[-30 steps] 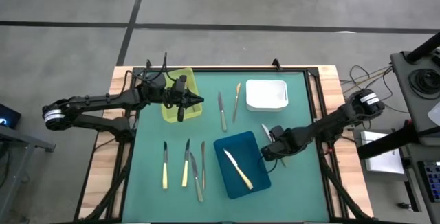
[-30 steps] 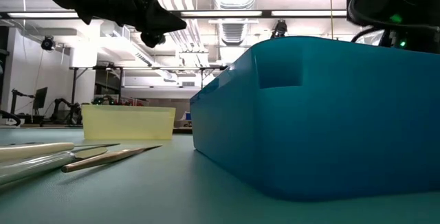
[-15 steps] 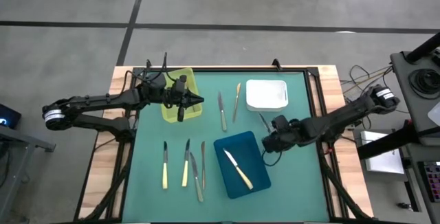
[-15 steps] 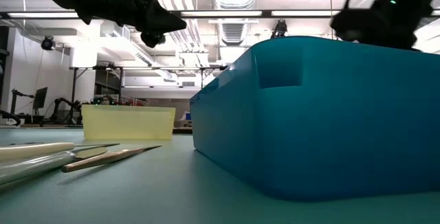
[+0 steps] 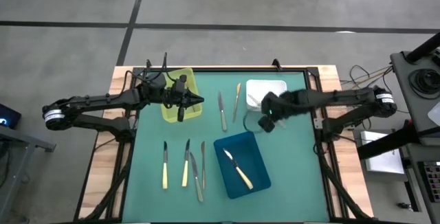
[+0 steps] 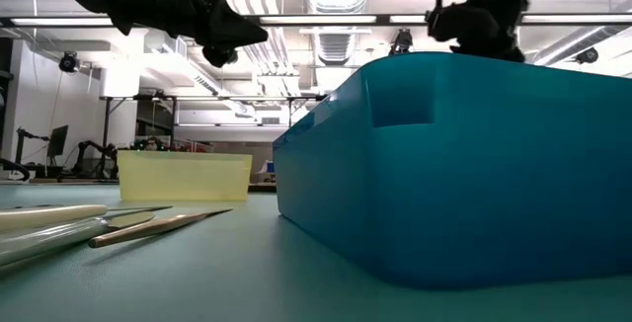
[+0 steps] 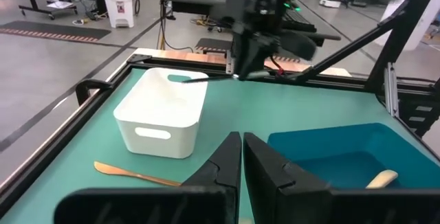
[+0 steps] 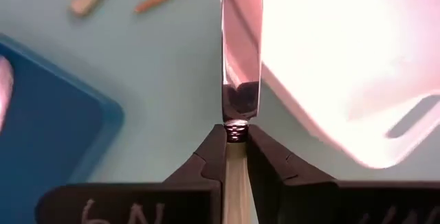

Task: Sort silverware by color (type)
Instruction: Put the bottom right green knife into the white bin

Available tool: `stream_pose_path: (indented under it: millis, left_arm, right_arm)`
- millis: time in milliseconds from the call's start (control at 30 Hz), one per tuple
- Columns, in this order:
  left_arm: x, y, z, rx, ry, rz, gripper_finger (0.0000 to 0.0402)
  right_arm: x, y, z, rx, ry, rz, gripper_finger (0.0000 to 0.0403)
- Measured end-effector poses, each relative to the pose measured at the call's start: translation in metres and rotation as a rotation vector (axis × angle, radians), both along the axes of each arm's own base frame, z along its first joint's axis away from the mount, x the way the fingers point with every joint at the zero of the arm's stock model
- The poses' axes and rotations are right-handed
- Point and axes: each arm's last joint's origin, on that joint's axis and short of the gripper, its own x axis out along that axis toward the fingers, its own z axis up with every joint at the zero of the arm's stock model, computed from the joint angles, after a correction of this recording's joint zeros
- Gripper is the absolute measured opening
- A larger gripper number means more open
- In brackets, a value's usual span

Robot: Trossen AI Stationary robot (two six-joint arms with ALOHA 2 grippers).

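Observation:
My right gripper [image 5: 265, 121] hangs by the near left corner of the white tray [image 5: 269, 92], shut on a silver knife [image 8: 242, 52]. My left gripper [image 5: 199, 101] is shut and empty, high over the right edge of the yellow tray [image 5: 180, 93]. The blue tray [image 5: 253, 152] holds one cream-handled knife [image 5: 238, 169]. Flat on the green mat lie two cream-handled knives [image 5: 165, 164] [image 5: 185, 163], silver knives [image 5: 203, 159] [image 5: 221, 110] and two gold ones [image 5: 236, 100]. My right gripper pinches the knife between its two fingers where the blade meets the handle [image 8: 236, 129]. The fingers slant down from above. The blade [image 7: 201, 78] sticks out past the fingertips, about level, over the white tray's edge. The pale handle [image 8: 235, 176] runs back between the fingers. The knife is lifted clear.
The three trays stand on the green mat: yellow at the far left, white at the far right, blue [image 6: 464, 164] near the front middle. A raised black rim [image 5: 313, 114] frames the mat. Open mat lies at the near left corner and right of the blue tray.
My right gripper has risen from the mat right of the blue tray and swung toward the far edge and left, to the white tray's near left corner, rolling as it went. The knife has gone with it, lifted clear of the mat.

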Motion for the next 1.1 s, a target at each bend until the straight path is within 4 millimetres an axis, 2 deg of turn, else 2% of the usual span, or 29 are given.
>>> stream_pose_path:
  millis: [100,267,433,567,667,867,1100]
  left_arm:
    - [0.0,0.0,0.0,0.014,-0.001,-0.003,0.0]
    - [0.0,0.0,0.0,0.038,-0.001,-0.008,0.0]
    - [0.0,0.0,0.0,0.04,-0.001,-0.008,0.0]
    - [0.0,0.0,0.0,0.039,0.0,-0.008,0.0]
    - [0.0,0.0,-0.001,0.029,0.008,-0.007,0.0]
    - [0.0,0.0,-0.001,0.023,0.016,-0.006,0.0]
    - [0.0,0.0,-0.001,0.026,0.009,-0.006,0.0]
  right_arm:
    - [0.002,-0.025,0.009,0.035,0.039,0.084,0.0024]
    - [0.014,-0.06,0.016,-0.02,0.119,0.233,0.0024]
    - [0.026,-0.086,0.011,-0.081,0.241,0.493,0.0024]
    - [0.027,-0.103,0.001,-0.056,0.34,0.604,0.0024]
    - [0.021,-0.112,0.001,-0.034,0.371,0.591,0.0024]
    - [0.008,-0.116,0.009,-0.041,0.365,0.54,0.0024]
    - [0.013,-0.119,0.007,-0.084,0.23,0.527,0.0024]
